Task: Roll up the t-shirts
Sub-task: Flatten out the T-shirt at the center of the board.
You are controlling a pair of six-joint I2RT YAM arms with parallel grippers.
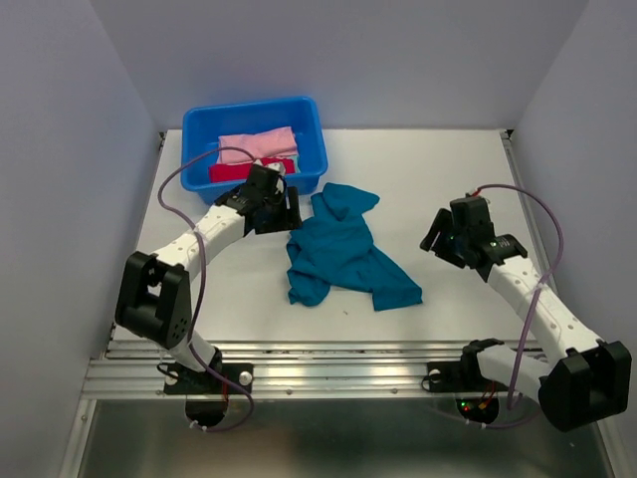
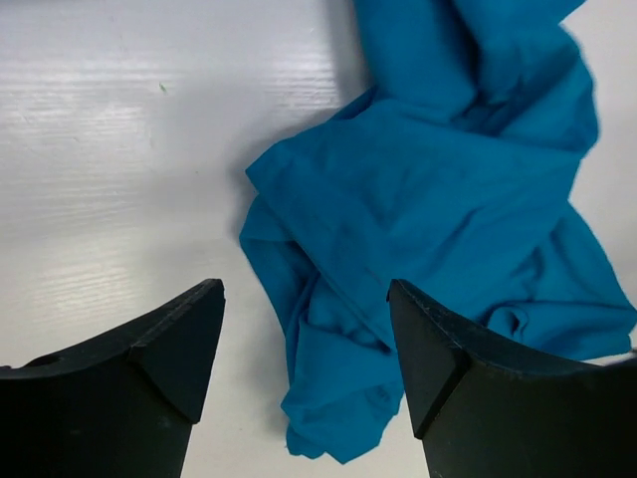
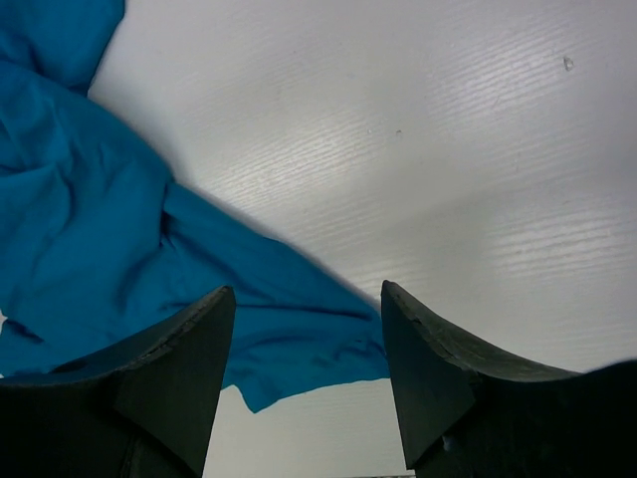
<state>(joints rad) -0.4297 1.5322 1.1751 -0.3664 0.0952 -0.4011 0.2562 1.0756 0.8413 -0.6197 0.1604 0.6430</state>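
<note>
a teal shirt (image 1: 343,254) lies crumpled and unrolled mid-bench (image 1: 438,169), folds bunched. a pink bundle (image 1: 257,145) and a red bundle (image 1: 239,171) sit in the tub (image 1: 317,139) behind it. the left pincer (image 1: 282,211) hangs released, just beside the shirt's upper left edge. the right pincer (image 1: 445,234) hovers released, apart to the right.

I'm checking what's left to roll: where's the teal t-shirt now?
In the top view, the teal t-shirt lies crumpled mid-table, just in front of the blue tub, between the left end effector and the right end effector.
</note>
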